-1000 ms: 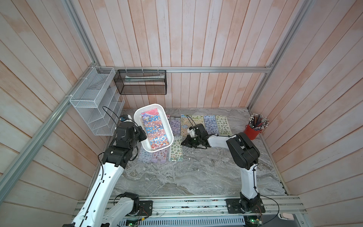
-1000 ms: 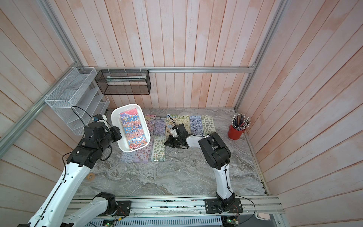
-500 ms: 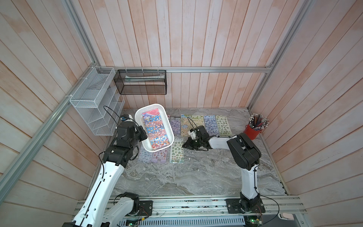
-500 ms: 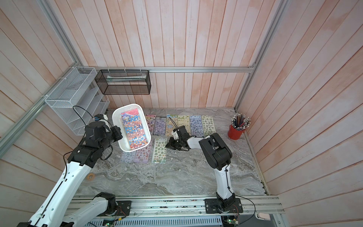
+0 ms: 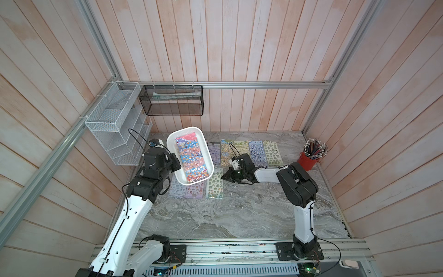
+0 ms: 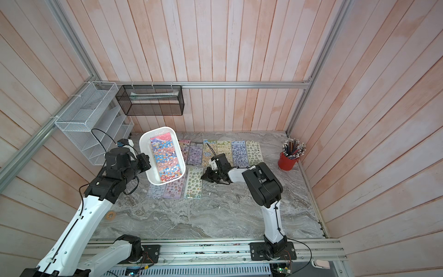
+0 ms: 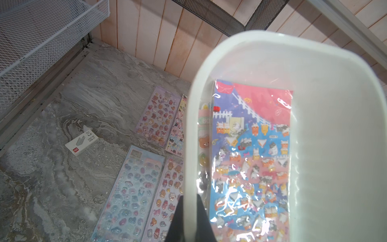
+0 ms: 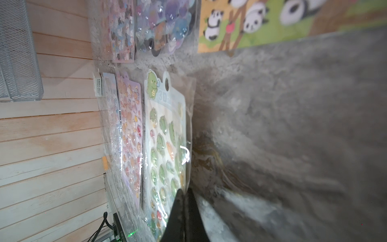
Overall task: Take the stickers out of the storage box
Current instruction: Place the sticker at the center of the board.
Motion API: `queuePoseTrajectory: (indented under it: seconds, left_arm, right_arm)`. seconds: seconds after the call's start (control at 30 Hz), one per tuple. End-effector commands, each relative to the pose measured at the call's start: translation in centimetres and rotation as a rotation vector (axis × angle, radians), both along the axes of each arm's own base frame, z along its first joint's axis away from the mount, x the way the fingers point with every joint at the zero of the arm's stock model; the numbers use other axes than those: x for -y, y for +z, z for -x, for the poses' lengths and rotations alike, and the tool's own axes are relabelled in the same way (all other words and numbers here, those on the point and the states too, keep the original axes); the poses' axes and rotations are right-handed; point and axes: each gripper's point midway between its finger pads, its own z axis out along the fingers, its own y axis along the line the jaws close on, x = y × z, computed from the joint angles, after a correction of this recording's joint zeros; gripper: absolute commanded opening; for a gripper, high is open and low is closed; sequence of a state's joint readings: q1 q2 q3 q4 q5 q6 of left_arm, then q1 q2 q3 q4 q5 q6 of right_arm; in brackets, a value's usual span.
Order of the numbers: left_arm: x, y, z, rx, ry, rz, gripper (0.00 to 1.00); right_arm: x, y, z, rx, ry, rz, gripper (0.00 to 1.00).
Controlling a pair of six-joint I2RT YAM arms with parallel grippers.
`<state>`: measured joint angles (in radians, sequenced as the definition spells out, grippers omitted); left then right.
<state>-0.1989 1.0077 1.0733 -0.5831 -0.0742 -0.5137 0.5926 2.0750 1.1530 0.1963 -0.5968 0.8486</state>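
Since the right gripper [image 5: 224, 177], mid-frame, is pinched shut on the green dinosaur sheet [image 5: 215, 183] at its sleeve edge, I'd make sure it's lying fully flat before letting go. Up-left of it, the left gripper [image 5: 176, 164] clamps the lifted storage box [image 5: 170, 146] by its rim, so hold that level, because there are stickers [image 5: 191, 158] inside yet to come out.

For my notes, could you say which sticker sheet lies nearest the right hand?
The green dinosaur sheet in the near row of three; the right hand is at its edge.
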Motion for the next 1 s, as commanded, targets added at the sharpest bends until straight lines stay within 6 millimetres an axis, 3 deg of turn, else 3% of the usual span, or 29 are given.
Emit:
queuePoseTrajectory:
  seconds: [0.0, 0.3, 0.43, 0.5, 0.67, 0.8, 0.83, 0.97]
  left_arm:
    - [0.4, 0.8, -0.4, 0.043, -0.009, 0.032, 0.0]
    - [0.4, 0.6, -0.2, 0.038, -0.012, 0.035, 0.0]
    - [0.5, 0.6, -0.2, 0.038, -0.013, 0.036, 0.0]
    - [0.6, 0.6, -0.2, 0.038, -0.016, 0.04, 0.0]
    - [1.0, 1.2, -0.4, 0.045, -0.024, 0.057, 0.0]
    - [3.5, 0.8, -0.8, 0.019, -0.08, 0.042, 0.0]
    - [4.4, 0.3, -1.0, 0.004, -0.093, 0.036, 0.0]
    - [7.8, -1.9, -1.3, -0.034, -0.149, 0.054, 0.0]
  right_arm:
    - [-0.5, -1.0, 0.4, -0.021, -0.004, -0.008, 0.05]
    - [-1.1, -1.1, 0.2, -0.021, -0.002, -0.009, 0.07]
    - [-1.1, -0.6, 0.2, -0.009, 0.008, -0.008, 0.24]
    - [-0.8, 0.0, 0.1, 0.009, 0.003, -0.008, 0.31]
    - [0.3, 2.3, -0.1, 0.049, -0.008, -0.027, 0.34]
    - [2.1, 5.2, -0.2, 0.106, -0.024, -0.043, 0.38]
    - [2.8, 6.0, -0.2, 0.123, -0.028, -0.048, 0.41]
    - [6.9, 9.4, 0.3, 0.242, -0.049, -0.064, 0.75]
